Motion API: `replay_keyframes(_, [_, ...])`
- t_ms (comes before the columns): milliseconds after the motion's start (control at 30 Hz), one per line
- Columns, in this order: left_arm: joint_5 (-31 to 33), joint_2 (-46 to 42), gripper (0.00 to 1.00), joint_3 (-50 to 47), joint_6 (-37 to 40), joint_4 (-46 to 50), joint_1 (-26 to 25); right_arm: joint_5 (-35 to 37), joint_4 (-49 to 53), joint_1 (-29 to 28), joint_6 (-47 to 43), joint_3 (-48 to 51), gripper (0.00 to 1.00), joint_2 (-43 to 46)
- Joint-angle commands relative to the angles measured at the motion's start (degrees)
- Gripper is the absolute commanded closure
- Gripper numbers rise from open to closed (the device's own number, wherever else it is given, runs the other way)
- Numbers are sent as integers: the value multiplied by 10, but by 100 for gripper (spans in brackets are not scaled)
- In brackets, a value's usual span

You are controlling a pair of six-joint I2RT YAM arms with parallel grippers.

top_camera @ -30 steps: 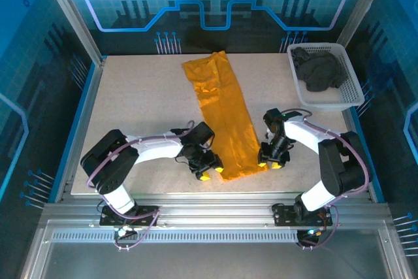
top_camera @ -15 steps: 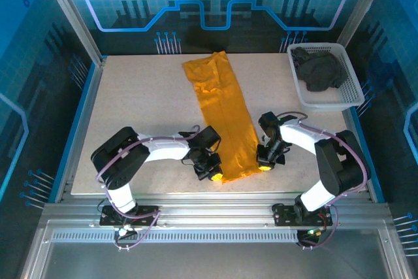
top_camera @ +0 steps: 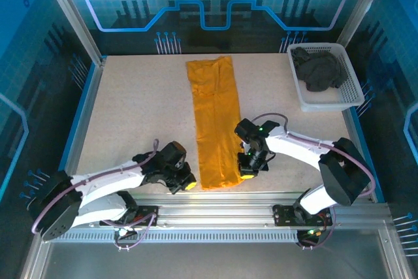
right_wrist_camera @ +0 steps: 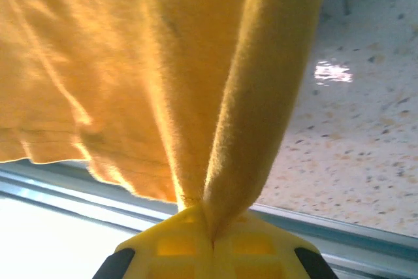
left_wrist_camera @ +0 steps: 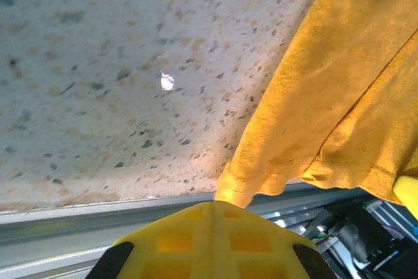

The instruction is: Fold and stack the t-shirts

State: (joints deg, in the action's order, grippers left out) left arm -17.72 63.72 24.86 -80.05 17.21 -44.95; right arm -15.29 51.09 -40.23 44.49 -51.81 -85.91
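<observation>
The mustard-orange t-shirt [top_camera: 214,122] lies folded into a long narrow strip down the middle of the table. Its near end reaches the front edge. My left gripper [top_camera: 190,185] is shut just left of the strip's near left corner, and in the left wrist view that corner [left_wrist_camera: 243,181] lies beyond the closed yellow fingers [left_wrist_camera: 196,240]. My right gripper [top_camera: 247,173] is shut on the near right edge. A pinched fold of orange cloth [right_wrist_camera: 261,96] rises from its closed fingertips [right_wrist_camera: 163,246]. The dark charcoal t-shirt [top_camera: 319,70] sits crumpled in the basket.
The white lattice basket [top_camera: 351,99] stands at the back right corner of the table. The aluminium front rail [left_wrist_camera: 78,210] runs just below the shirt's near hem. Bare speckled tabletop [top_camera: 137,109] lies left and right of the strip.
Both grippers have moved left and toward the front edge, the right one dragging the shirt's near end. The strip now lies straight instead of slanting right. The left arm has drawn back to the near left.
</observation>
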Motion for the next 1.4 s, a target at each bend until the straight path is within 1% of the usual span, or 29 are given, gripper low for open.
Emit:
replay_keyframes(0, [23,-34,100,-2,-33,-15,3,-29,30,-5,38,-29,100,19])
replay_keyframes(133, [60,-69,100,21,-43,10,3,-11,68,8,44,-68,100,32])
replay_keyframes(167, [63,-69,96,29,-40,20,3,-8,76,12,43,-76,100,33])
replay_keyframes(200, [60,-64,81,34,-40,32,3,-5,83,16,41,-81,100,32])
replay_keyframes(233, [50,-49,69,39,-42,53,2,-4,90,18,38,-85,100,31])
replay_keyframes(267, [30,-26,65,41,-41,65,3,-4,94,21,35,-86,100,29])
replay_keyframes(333, [-2,22,57,48,-29,57,-4,-3,95,23,35,-81,100,32])
replay_keyframes(400, [-9,62,49,70,-16,55,-18,-2,93,25,34,-72,100,35])
replay_keyframes(433, [-13,83,46,84,-10,50,-23,-2,91,26,34,-67,100,36])
replay_keyframes(500, [-20,127,45,113,6,45,-30,-1,84,28,35,-54,100,38])
replay_keyframes(567, [-21,163,45,136,19,44,-35,-1,75,31,38,-40,100,40])
replay_keyframes(633, [-25,190,47,142,16,22,-38,-1,64,33,43,-25,100,42])
replay_keyframes(733, [-31,224,54,148,14,0,-45,-4,48,35,53,-4,100,48])
replay_keyframes(867, [-45,257,62,161,24,15,-57,-5,32,36,63,11,100,53])
replay_keyframes(933, [-37,258,63,170,32,45,-59,-4,31,38,62,11,100,52])
replay_keyframes(1033, [-15,248,60,186,42,77,-59,-3,28,40,58,11,100,49])
replay_keyframes(1133, [-32,267,61,192,33,52,-62,-2,25,42,57,11,100,46])
replay_keyframes(1200, [-40,286,67,197,24,33,-70,-2,23,43,55,11,100,43])
replay_keyframes(1267, [-40,302,76,205,21,24,-76,-3,22,44,54,11,100,43])
replay_keyframes(1367, [-21,296,98,210,23,33,-75,-3,22,45,50,8,100,43])
